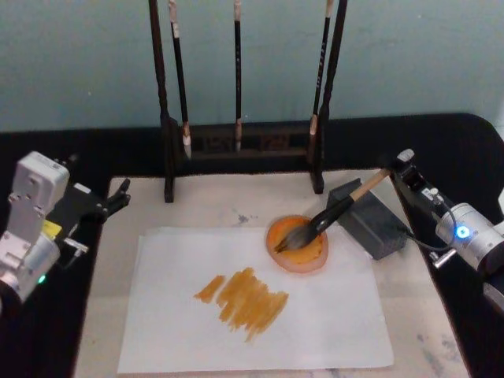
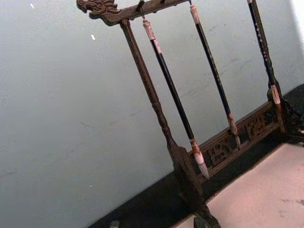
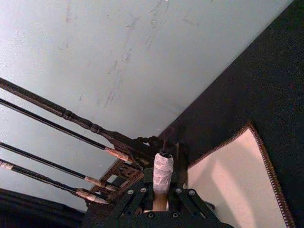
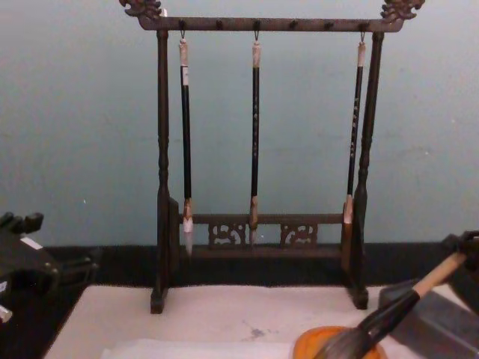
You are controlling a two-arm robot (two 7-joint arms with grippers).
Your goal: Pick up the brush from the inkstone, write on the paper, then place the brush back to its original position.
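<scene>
The brush point(image 1: 340, 206) lies tilted, its bushy dark bristles in an orange dish point(image 1: 299, 253) and its pale handle leaning over the dark grey inkstone block point(image 1: 370, 220). My right gripper point(image 1: 396, 168) is at the handle's upper end, shut around it. In the right wrist view the brush's white-wrapped top point(image 3: 164, 172) sticks up between that gripper's point(image 3: 160, 202) jaws. The chest view shows the brush point(image 4: 408, 303) rising toward the right gripper point(image 4: 464, 247). The white paper point(image 1: 331, 315) carries orange-brown strokes point(image 1: 244, 298). My left gripper point(image 1: 116, 197) is parked at the left, off the mat.
A dark wooden rack point(image 1: 240, 146) with three thin hanging brushes stands behind the cream mat point(image 1: 213, 201). It also fills the chest view as the rack point(image 4: 262, 232). Black cloth point(image 1: 472, 142) surrounds the mat.
</scene>
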